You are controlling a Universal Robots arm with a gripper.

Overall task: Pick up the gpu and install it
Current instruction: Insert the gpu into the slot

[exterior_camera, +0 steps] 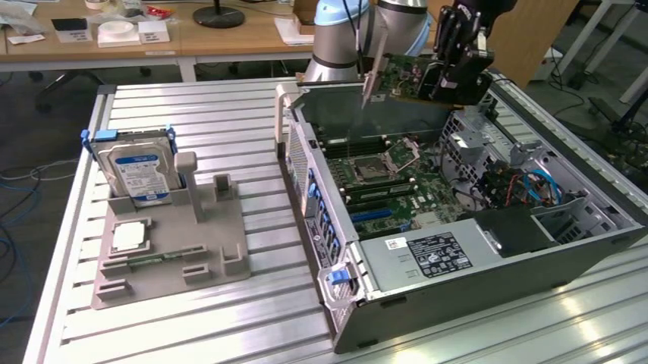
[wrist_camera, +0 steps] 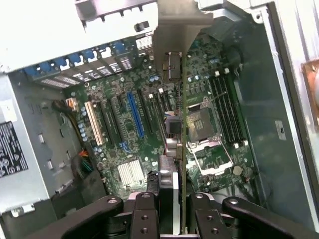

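In the exterior view, starting from its left, I see a grey holder tray (exterior_camera: 167, 254) on the slatted metal table (exterior_camera: 243, 136). A hard drive (exterior_camera: 139, 176) stands upright in the tray in a blue frame, with a blue and white label whose writing I can't read. Just in front of it a square silver processor chip (exterior_camera: 132, 236) lies flat in the tray, and a thin green stick (exterior_camera: 152, 260), maybe memory, lies beside that. Moving toward the exterior view's right, the open computer case (exterior_camera: 456, 220) lies on its side, green motherboard (exterior_camera: 390, 186) exposed with an empty processor socket (exterior_camera: 369, 165). The silver power supply (exterior_camera: 426, 258) at the near end carries a black label (exterior_camera: 441, 254) with white print, too small for me to read. Above the far end of the case the gripper (exterior_camera: 445, 76) is clamped on the gpu (exterior_camera: 405, 76), which hangs in the air over the motherboard, green board facing the camera, its silvery bracket (exterior_camera: 369, 80) pointing down on the exterior view's left side. The card isn't seated in any slot. In the wrist view I look straight down past the fingers (wrist_camera: 144, 214) pinching the gpu (wrist_camera: 174, 149) edge-on, with a white slot (wrist_camera: 93, 121), a blue slot (wrist_camera: 135, 115) and black slots on the motherboard (wrist_camera: 124, 129) below. The same black label (wrist_camera: 9, 149) on the power supply sits at the edge, text unreadable.
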